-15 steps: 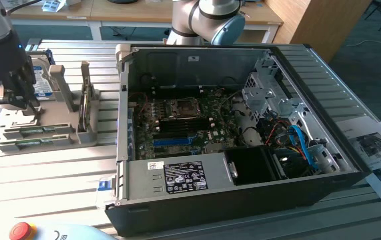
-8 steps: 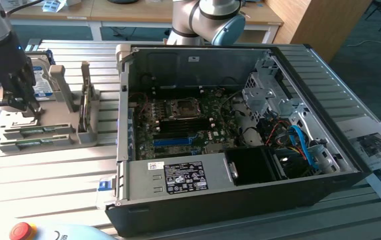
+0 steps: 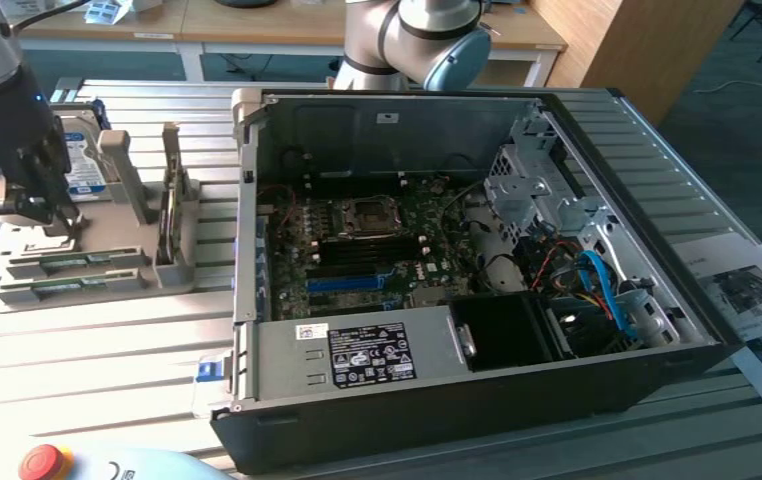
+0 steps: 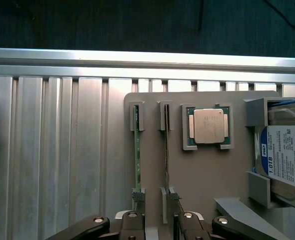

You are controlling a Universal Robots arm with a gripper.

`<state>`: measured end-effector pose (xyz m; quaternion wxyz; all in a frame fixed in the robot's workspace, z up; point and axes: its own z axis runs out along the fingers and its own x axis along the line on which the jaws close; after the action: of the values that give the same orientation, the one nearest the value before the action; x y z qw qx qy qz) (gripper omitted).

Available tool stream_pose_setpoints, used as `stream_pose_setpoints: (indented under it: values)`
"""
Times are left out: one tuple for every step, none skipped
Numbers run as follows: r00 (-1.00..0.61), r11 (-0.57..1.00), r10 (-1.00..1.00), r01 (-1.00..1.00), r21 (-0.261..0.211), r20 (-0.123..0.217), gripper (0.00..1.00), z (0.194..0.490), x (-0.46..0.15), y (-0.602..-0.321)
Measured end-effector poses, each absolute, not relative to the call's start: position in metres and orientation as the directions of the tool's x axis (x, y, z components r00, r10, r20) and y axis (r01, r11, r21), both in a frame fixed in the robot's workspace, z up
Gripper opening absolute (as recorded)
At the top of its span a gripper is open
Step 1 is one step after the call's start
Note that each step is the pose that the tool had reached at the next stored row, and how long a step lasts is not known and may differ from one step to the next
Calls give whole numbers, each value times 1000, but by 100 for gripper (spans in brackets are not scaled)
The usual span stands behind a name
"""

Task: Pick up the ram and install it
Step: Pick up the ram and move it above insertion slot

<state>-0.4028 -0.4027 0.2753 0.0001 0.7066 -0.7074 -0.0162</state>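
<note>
Presently the gripper (image 3: 32,215) is being held low over the grey holder tray (image 3: 121,222) on the slatted counter (image 3: 88,350), at the exterior view's left. Its jaws are standing part open, with nothing pinched between them. The ram (image 4: 136,160) is being carried on edge in a slot of that tray, untouched, while the open computer case (image 3: 515,390) is sitting well apart towards the exterior view's right.

By the look of it, the pick is being lined up. For a clean grasp, the jaws are best being centred across the stick's thin faces and squared to its length. A straight descent is being called for, so that a single stick is being taken and the slot posts are being cleared.

Counted: two ram sticks are being held side by side, the green one and a darker stick (image 4: 166,150) nearer the processor (image 4: 209,126). There is one processor, one hard drive (image 4: 287,160), one tray and one case.
</note>
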Motion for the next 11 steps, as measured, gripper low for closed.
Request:
stream_pose_setpoints:
  values:
    - [-1, 1, -1000, -1000, 23, -23, 31, 274, -403, -403]
    - [-1, 1, -1000, -1000, 23, -23, 31, 273, -403, -403]
    - [-1, 1, -1000, -1000, 23, -23, 31, 272, -403, -403]
    - [-1, 1, -1000, -1000, 23, -23, 31, 271, -403, -403]
    - [-1, 1, -1000, -1000, 23, -23, 31, 270, -403, -403]
    - [-1, 1, -1000, -1000, 23, -23, 31, 268, -403, -403]
    - [-1, 1, -1000, -1000, 23, -23, 31, 267, -403, -403]
    - [-1, 1, -1000, -1000, 23, -23, 31, 266, -403, -403]
    - [-1, 1, -1000, -1000, 23, -23, 31, 265, -403, -403]
    - [-1, 1, -1000, -1000, 23, -23, 31, 263, -403, -403]
    - [-1, 1, -1000, -1000, 23, -23, 31, 262, -403, -403]
